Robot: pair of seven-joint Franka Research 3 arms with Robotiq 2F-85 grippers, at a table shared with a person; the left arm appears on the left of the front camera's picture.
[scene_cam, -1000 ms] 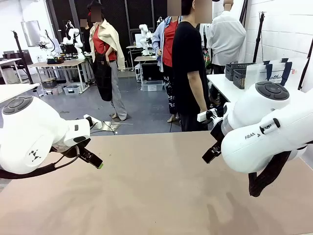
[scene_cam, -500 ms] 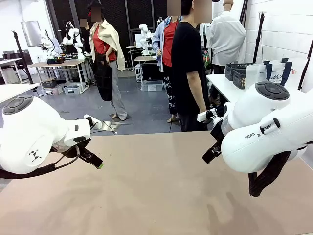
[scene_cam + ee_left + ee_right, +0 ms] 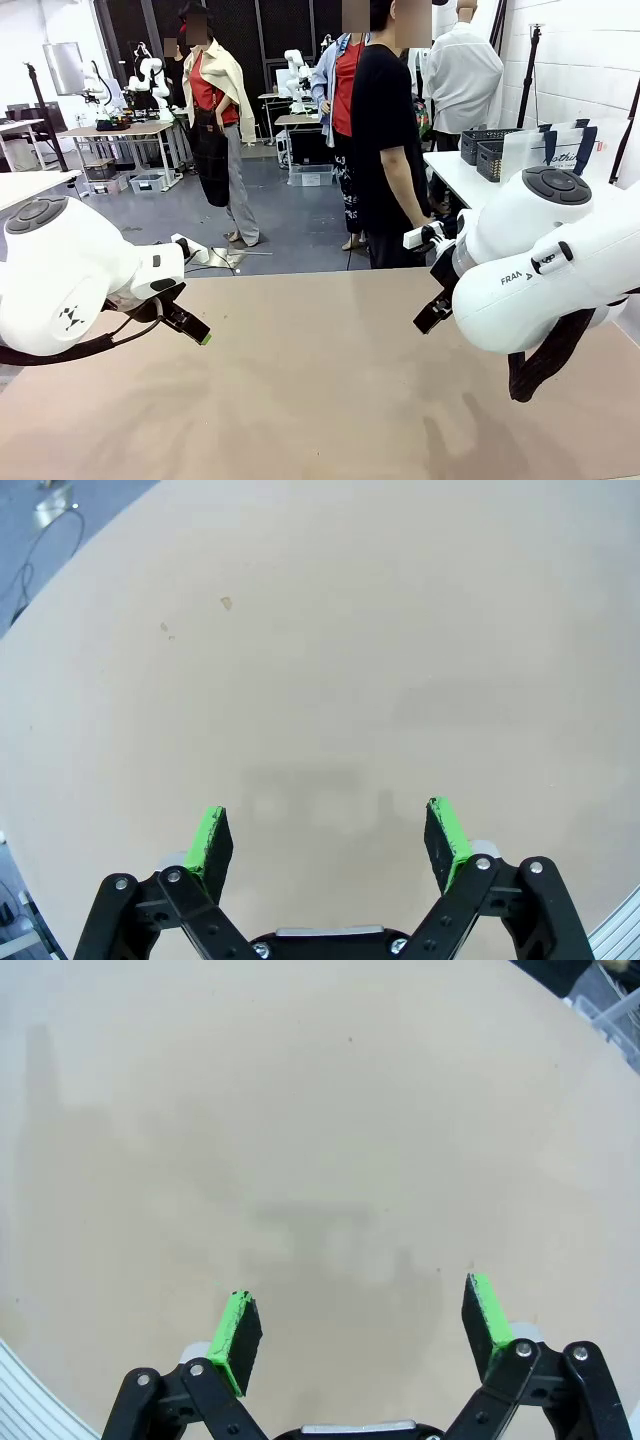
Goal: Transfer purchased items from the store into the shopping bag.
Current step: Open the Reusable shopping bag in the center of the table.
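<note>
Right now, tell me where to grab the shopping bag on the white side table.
Grip the navy strap handles at its top, coming down from above: the shopping bag stands upright on the side table, handles up, and its thin walls would probably buckle if pinched.

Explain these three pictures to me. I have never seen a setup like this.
The wide picture is from a fixed camera between two white robot arms, left arm and right arm, looking across a tan table at a person in black. The other two come from wrist cameras looking along each claw: left claw, right claw. Both claws are open and hold nothing; tan tabletop lies beneath them. The shopping bag and dark baskets stand on a white side table behind the right arm.
</note>
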